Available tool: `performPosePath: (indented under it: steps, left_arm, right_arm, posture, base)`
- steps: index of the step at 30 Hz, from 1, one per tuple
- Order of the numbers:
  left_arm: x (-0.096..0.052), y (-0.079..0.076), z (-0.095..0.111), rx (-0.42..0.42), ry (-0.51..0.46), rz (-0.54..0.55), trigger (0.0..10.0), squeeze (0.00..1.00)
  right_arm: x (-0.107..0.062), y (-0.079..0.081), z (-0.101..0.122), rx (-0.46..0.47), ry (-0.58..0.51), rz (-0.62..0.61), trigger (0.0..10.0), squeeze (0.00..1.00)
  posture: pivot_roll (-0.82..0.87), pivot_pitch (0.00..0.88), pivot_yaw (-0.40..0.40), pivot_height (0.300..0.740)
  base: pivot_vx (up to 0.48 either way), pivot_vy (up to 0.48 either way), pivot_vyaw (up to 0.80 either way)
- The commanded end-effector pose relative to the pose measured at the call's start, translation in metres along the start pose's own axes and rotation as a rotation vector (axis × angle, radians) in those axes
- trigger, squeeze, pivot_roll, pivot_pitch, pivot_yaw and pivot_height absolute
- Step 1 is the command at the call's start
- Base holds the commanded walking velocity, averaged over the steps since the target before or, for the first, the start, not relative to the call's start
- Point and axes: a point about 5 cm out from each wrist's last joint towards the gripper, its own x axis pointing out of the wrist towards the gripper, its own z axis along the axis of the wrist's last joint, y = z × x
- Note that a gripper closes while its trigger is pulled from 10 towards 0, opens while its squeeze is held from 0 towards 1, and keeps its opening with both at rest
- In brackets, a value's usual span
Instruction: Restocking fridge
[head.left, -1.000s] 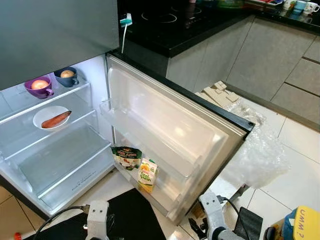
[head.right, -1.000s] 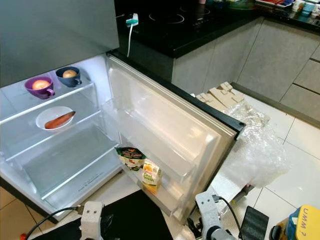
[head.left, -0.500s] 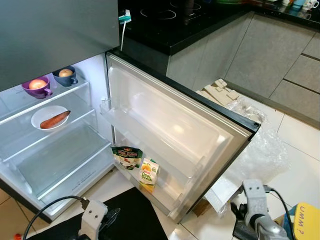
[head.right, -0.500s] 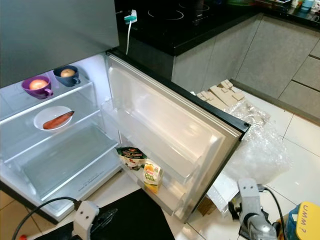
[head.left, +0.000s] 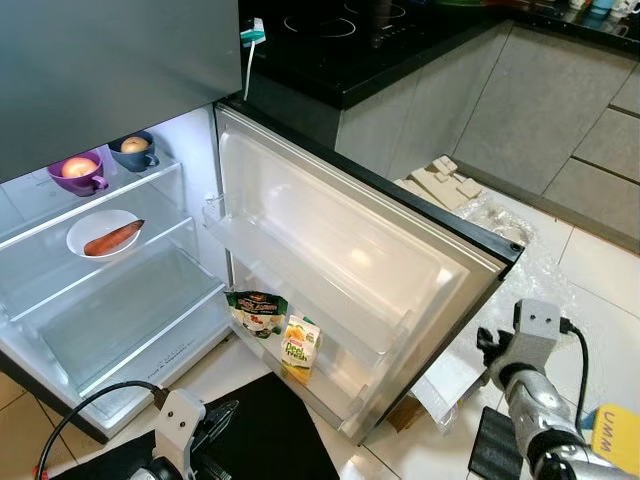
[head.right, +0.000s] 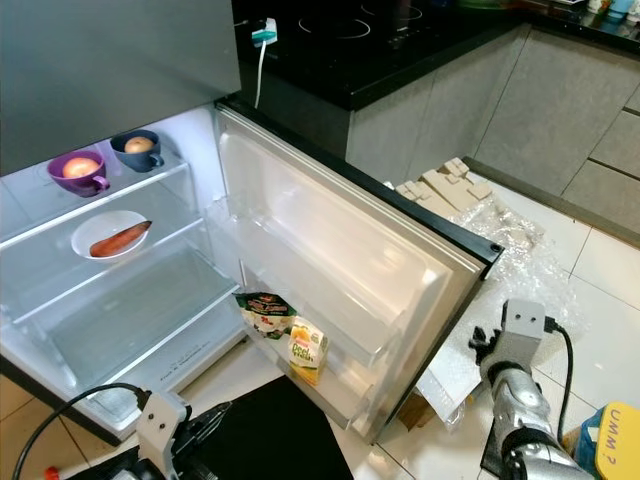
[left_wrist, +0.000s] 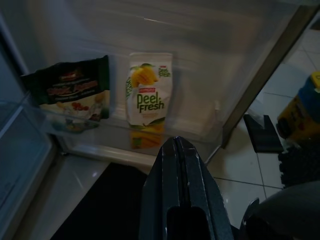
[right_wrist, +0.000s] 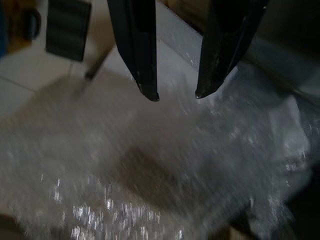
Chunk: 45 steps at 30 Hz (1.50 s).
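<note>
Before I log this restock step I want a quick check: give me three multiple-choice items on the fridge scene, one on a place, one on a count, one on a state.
1. Where does the juice carton stand?
A. top shelf
B. lowest bin of the fridge door
C. on the floor tiles

2. How many cups sit on the top shelf?
A. one
B. two
C. four

3. How is the right tool?
A. open, holding nothing
B. shut on a carton
C. shut on a plate

Answers: 1 B, the carton stands in the door's bottom bin beside the snack bag. 2 B, a purple cup and a dark blue cup stand there. 3 A, its fingers are apart above the bubble wrap.
</note>
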Motion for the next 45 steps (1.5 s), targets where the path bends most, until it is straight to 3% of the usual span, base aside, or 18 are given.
performPosePath:
  steps: [1, 7, 10, 13, 16, 22, 24, 31, 34, 37, 38, 45]
  left_arm:
    - [-0.005, -0.001, -0.002, -0.005, 0.018, -0.01, 10.0, 0.0]
    - [-0.007, -0.002, -0.002, -0.011, 0.018, -0.01, 10.0, 0.0]
    - [-0.01, -0.003, -0.004, -0.011, 0.041, -0.027, 10.0, 0.0]
    - [-0.011, -0.004, -0.006, -0.01, 0.047, -0.031, 10.0, 0.0]
    - [-0.015, -0.003, -0.008, -0.015, 0.063, -0.023, 10.0, 0.0]
    - [-0.023, 0.0, -0.014, -0.016, 0.101, 0.016, 10.0, 0.0]
    - [-0.034, 0.001, -0.023, -0.025, 0.139, 0.073, 10.0, 0.0]
    - [-0.043, 0.0, -0.029, -0.04, 0.162, 0.119, 10.0, 0.0]
    - [-0.061, 0.001, -0.042, -0.096, 0.209, 0.265, 10.0, 0.0]
    - [-0.067, 0.001, -0.048, -0.131, 0.23, 0.327, 10.0, 0.0]
    - [-0.075, -0.001, -0.056, -0.175, 0.257, 0.395, 10.0, 0.0]
    - [-0.081, -0.008, -0.066, -0.235, 0.3, 0.449, 10.0, 0.0]
  right_arm:
    - [0.001, 0.002, 0.002, 0.013, -0.007, 0.002, 10.0, 0.0]
    - [0.004, 0.013, 0.007, 0.059, -0.036, 0.078, 10.0, 0.0]
    - [0.002, 0.029, 0.001, 0.131, -0.033, 0.239, 10.0, 0.0]
    - [0.001, 0.033, -0.001, 0.15, -0.027, 0.282, 10.0, 0.0]
    - [-0.005, 0.043, -0.011, 0.214, 0.005, 0.42, 10.0, 0.0]
    - [-0.01, 0.045, -0.02, 0.279, 0.036, 0.498, 10.0, 0.0]
    - [-0.017, 0.04, -0.03, 0.347, 0.062, 0.523, 10.0, 0.0]
    - [-0.023, 0.031, -0.04, 0.354, 0.084, 0.49, 10.0, 0.0]
    - [-0.033, 0.007, -0.06, 0.266, 0.149, 0.286, 10.0, 0.0]
    - [-0.037, -0.001, -0.066, 0.233, 0.171, 0.208, 10.0, 0.0]
    - [-0.041, -0.008, -0.072, 0.203, 0.192, 0.143, 10.0, 0.0]
    - [-0.039, -0.009, -0.069, 0.187, 0.165, 0.079, 10.0, 0.0]
  posture:
    - [-0.07, 0.051, -0.068, 0.713]
    - [-0.07, 0.049, -0.066, 0.713]
    - [-0.07, 0.051, -0.062, 0.713]
    - [-0.07, 0.051, -0.062, 0.713]
    - [-0.07, 0.053, -0.059, 0.713]
    - [-0.07, 0.055, -0.058, 0.713]
    - [-0.07, 0.06, -0.059, 0.713]
    - [-0.07, 0.065, -0.063, 0.713]
    - [-0.07, 0.07, -0.061, 0.713]
    - [-0.07, 0.071, -0.061, 0.713]
    - [-0.07, 0.074, -0.058, 0.713]
    - [-0.08, 0.079, -0.048, 0.713]
  base:
    - [0.0, 0.0, 0.0]
    - [0.0, 0.0, 0.0]
    - [0.0, 0.0, 0.0]
    - [0.0, 0.0, 0.0]
    - [0.0, 0.0, 0.0]
    - [0.0, 0.0, 0.0]
    - [0.0, 0.0, 0.0]
    - [0.0, 0.0, 0.0]
    - [0.0, 0.0, 0.0]
    - [0.0, 0.0, 0.0]
    - [0.0, 0.0, 0.0]
    - [0.0, 0.0, 0.0]
